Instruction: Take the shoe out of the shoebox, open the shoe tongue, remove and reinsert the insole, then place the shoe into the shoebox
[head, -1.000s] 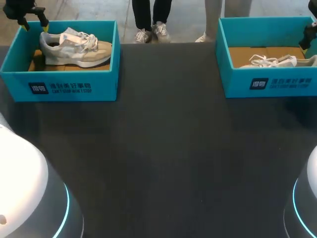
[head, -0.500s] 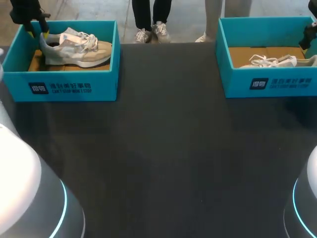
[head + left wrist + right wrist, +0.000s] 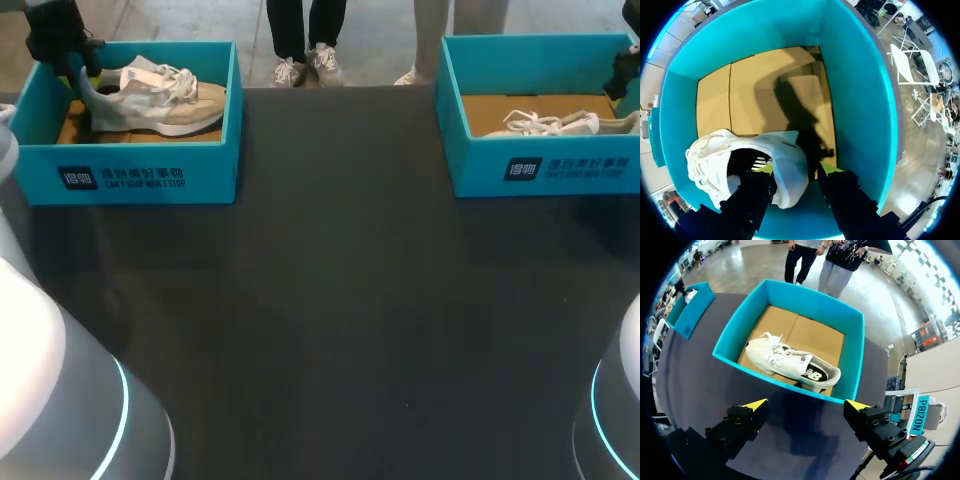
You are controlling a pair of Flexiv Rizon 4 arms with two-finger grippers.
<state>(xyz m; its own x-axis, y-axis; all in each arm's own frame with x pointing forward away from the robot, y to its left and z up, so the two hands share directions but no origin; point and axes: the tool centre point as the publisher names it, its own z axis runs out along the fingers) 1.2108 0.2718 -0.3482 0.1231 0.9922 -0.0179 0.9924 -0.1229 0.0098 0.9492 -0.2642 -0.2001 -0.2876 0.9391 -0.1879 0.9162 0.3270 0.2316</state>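
Left hand point(image 3: 796, 172) is down in the shoebox point(image 3: 855, 90) with its fingers parted around the heel collar of the shoe point(image 3: 705, 160): one yellow tip inside the opening, the other outside the back. I can see a sliver of gap on the outer side, so I'd call it spread and not clamped on anything yet. So we're basically at step one. The shoe hasn't left the box, and tongue, insole and putting it back are all to come. The shoe is pale grey-white mesh with a padded, soft-looking collar, floppy laces and a chunky cream sole, sitting upright on a flat brown cardboard liner point(image 3: 765, 85) inside stiff teal walls. Right hand point(image 3: 807, 405) hangs wide apart and empty over the dark matte surface point(image 3: 340, 300), just short of a second shoebox point(image 3: 740, 325) with a white shoe sitting upright.
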